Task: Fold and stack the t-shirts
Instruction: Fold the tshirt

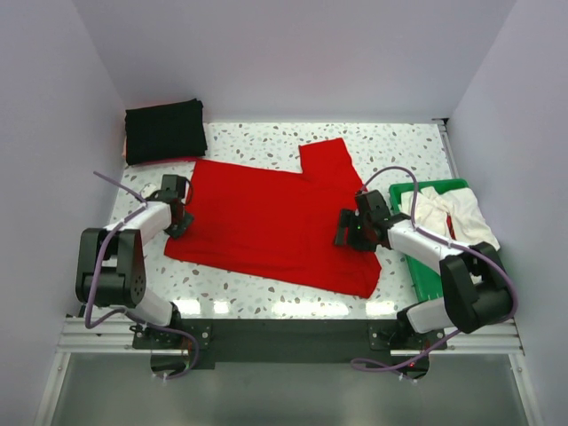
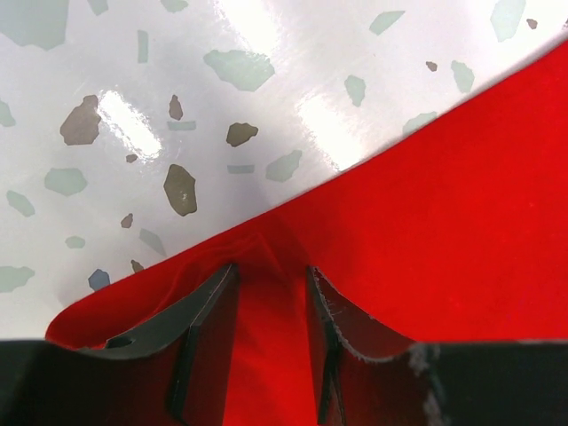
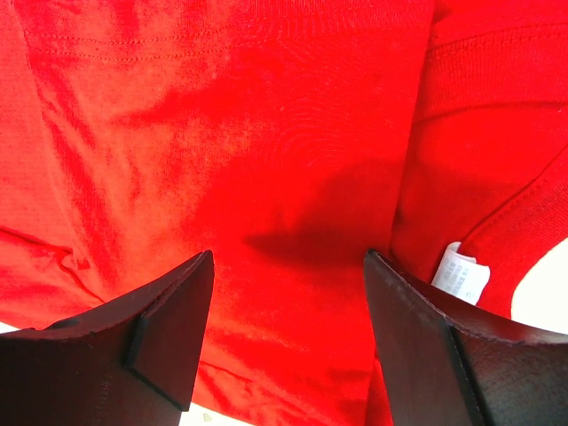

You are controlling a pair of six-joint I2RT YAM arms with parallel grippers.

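From overhead, the red t-shirt lies spread across the bench, the black t-shirt is folded at the far left corner, and the whitish t-shirt is heaped on the green tray. Only my left wrist view shows the left tool narrow at the red hem, with cloth puckered between its fingers; I cannot tell if it is clamped. The right wrist view shows the right tool wide over red cloth, beside the white neck label.
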